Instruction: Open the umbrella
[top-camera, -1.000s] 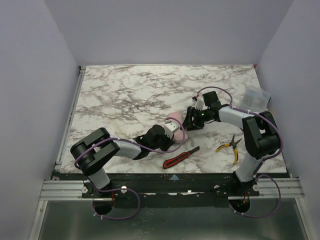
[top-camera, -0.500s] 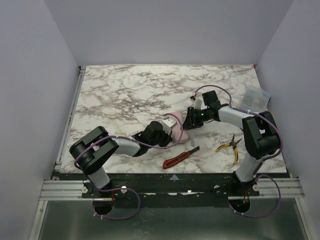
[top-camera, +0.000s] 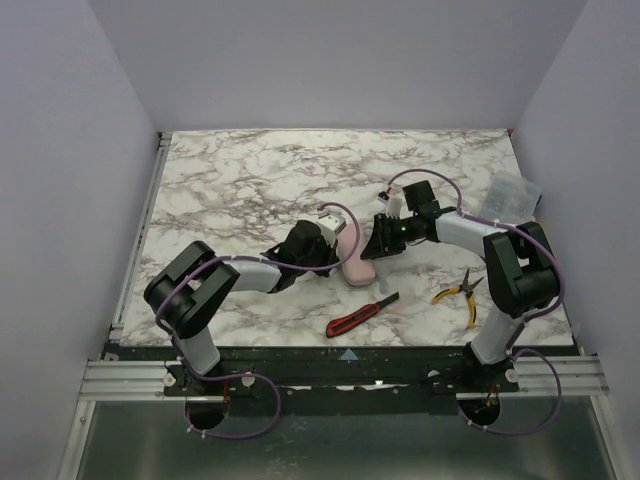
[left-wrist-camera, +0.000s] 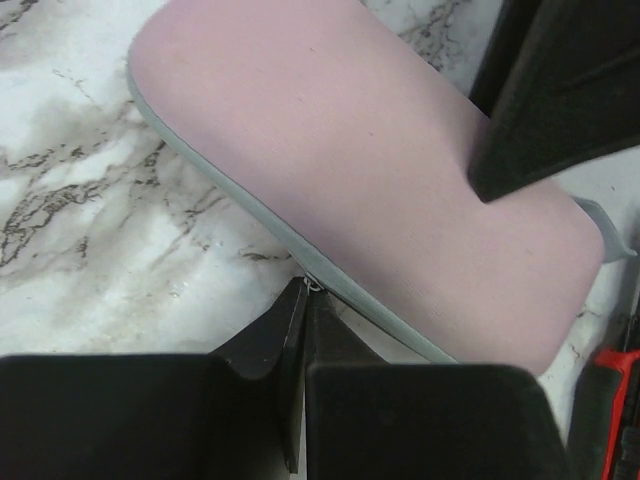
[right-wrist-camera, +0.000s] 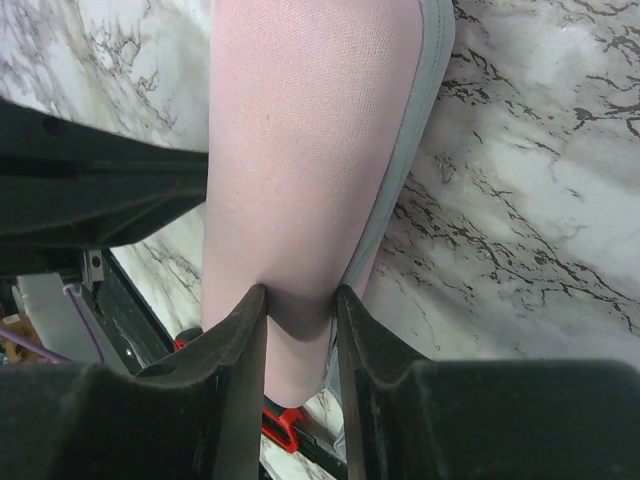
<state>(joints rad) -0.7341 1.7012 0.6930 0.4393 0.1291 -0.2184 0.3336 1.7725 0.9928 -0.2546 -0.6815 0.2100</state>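
The umbrella (top-camera: 355, 258) is a pale pink fabric bundle with a grey seam along one side, lying on the marble table between both grippers. My left gripper (top-camera: 336, 232) is shut, its fingertips pinching a small metal ring on the grey seam; the left wrist view shows the gripper (left-wrist-camera: 308, 292) and the pink fabric (left-wrist-camera: 370, 170). My right gripper (top-camera: 376, 246) is shut on the pink body, and its wrist view shows the gripper (right-wrist-camera: 298, 300) squeezing the fabric (right-wrist-camera: 300, 140). The handle, lining and ribs are hidden.
A red-and-black utility knife (top-camera: 362, 314) lies just in front of the umbrella and also shows in the right wrist view (right-wrist-camera: 285, 420). Yellow-handled pliers (top-camera: 460, 292) lie at the front right. A clear plastic box sits by the right edge.
My left gripper has moved away from the near edge towards the back. The umbrella now lies longer and more exposed between the grippers. The right gripper has barely moved.
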